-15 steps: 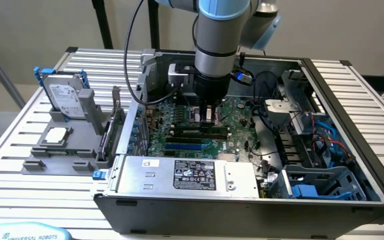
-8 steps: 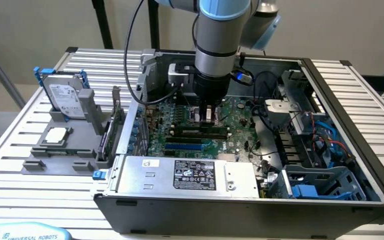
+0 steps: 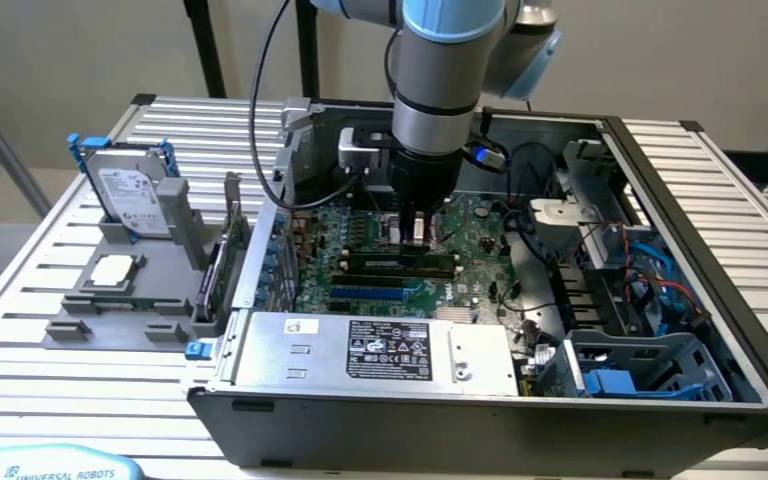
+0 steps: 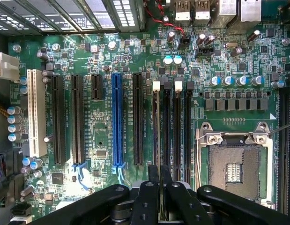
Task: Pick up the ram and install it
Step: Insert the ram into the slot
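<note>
Hovering black end effector [image 4: 159, 174], fingers nearly shut on a thin RAM stick, over glossy green motherboard [image 4: 102, 136], long black slots [image 4: 172, 126]

Slatted table [image 3: 704, 170] under computer case [image 3: 491, 415], grey holder [image 3: 117, 320]

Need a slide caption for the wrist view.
End effector shut, poised over the motherboard's memory slots.
</note>
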Tool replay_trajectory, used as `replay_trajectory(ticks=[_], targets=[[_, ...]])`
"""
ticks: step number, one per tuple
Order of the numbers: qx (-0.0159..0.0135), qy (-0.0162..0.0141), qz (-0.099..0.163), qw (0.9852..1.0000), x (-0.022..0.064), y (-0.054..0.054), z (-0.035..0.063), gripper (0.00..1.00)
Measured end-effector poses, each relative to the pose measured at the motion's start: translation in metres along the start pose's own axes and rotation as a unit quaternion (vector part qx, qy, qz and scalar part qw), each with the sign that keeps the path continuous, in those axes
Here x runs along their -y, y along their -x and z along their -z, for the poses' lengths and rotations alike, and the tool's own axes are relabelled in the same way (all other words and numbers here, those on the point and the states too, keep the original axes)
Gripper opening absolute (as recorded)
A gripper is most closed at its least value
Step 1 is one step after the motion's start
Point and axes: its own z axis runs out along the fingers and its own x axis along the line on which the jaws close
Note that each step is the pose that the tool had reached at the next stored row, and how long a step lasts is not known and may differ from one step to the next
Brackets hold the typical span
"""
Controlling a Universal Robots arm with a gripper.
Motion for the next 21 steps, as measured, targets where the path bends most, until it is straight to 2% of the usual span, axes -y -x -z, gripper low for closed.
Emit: replay_trajectory(ticks=[6,8,9,10,15,17,18,19,21], targets=[[0.0001,0.0001,0.000,1.0000,0.0013,0.000,-0.0002,0.13],[0.0001,0.0003,0.000,1.0000,0.0013,0.000,-0.0002,0.15],[0.0001,0.0003,0.000,1.0000,0.0013,0.000,0.0000,0.21],[0.0001,0.0003,0.000,1.0000,0.0012,0.000,0.0008,0.21],[0.0001,0.0004,0.000,1.0000,0.0003,-0.001,0.0165,0.21],[0.0002,0.0004,0.000,1.0000,-0.0009,-0.001,0.0196,0.21],[0.0004,0.0004,0.000,1.0000,-0.0016,-0.001,0.0202,0.19],[0.0007,0.0003,0.000,1.0000,-0.0017,-0.001,0.0203,0.13],[0.0008,0.0004,0.000,1.0000,-0.0017,-0.001,0.0203,0.11]])
